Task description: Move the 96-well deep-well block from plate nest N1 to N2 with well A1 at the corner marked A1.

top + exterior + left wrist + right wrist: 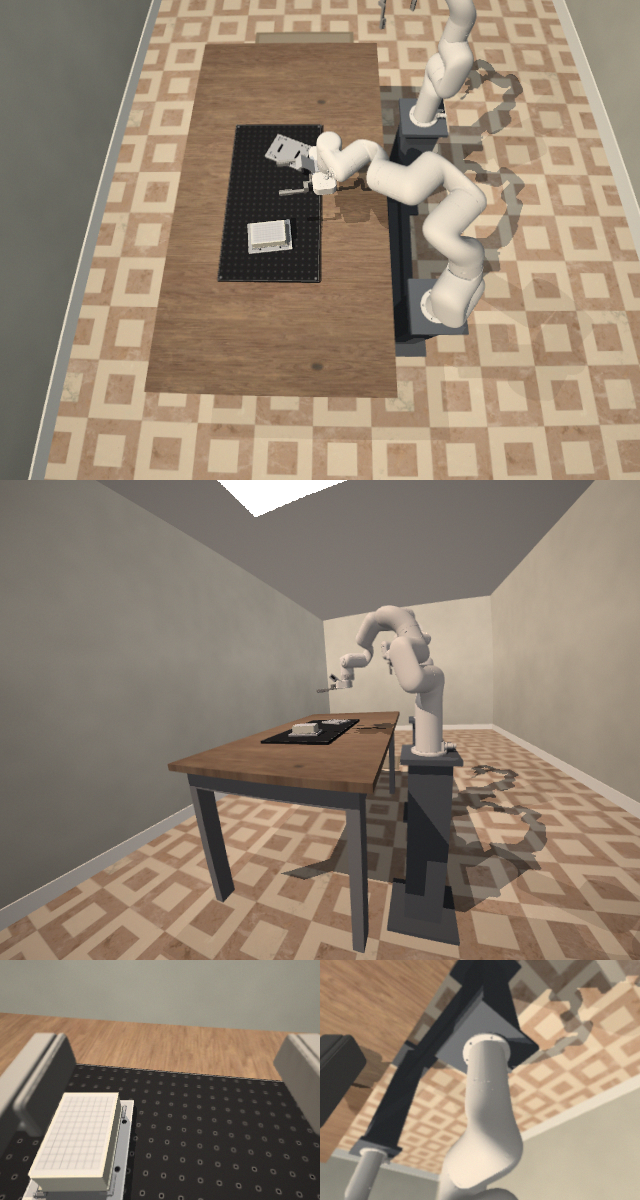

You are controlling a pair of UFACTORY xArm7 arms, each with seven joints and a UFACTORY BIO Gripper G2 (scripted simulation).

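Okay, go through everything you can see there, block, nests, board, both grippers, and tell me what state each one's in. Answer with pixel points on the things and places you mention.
Block (267, 232) (305, 728) (77, 1135): in N1, looks flat; A1 corner too small to tell.
N1 (269, 250) (292, 734) (127, 1145): occupied.
N2 (288, 150) (336, 721): no block in it, partly hidden from above.
Board (268, 206) (310, 743) (200, 1135): flat on the table (268, 330) (279, 761) (165, 1047).
Left gripper (280, 178) (324, 683) (172, 1085): partly open, holding nothing.
Right gripper (397, 17) (390, 670) (342, 1075): wide open.

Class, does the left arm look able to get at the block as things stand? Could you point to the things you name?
Probably yes: nothing covers the block (267, 231) (305, 728) (80, 1132), and the left tool (280, 178) (325, 683) (175, 1070) is open, though it must shift sideways and lower first.
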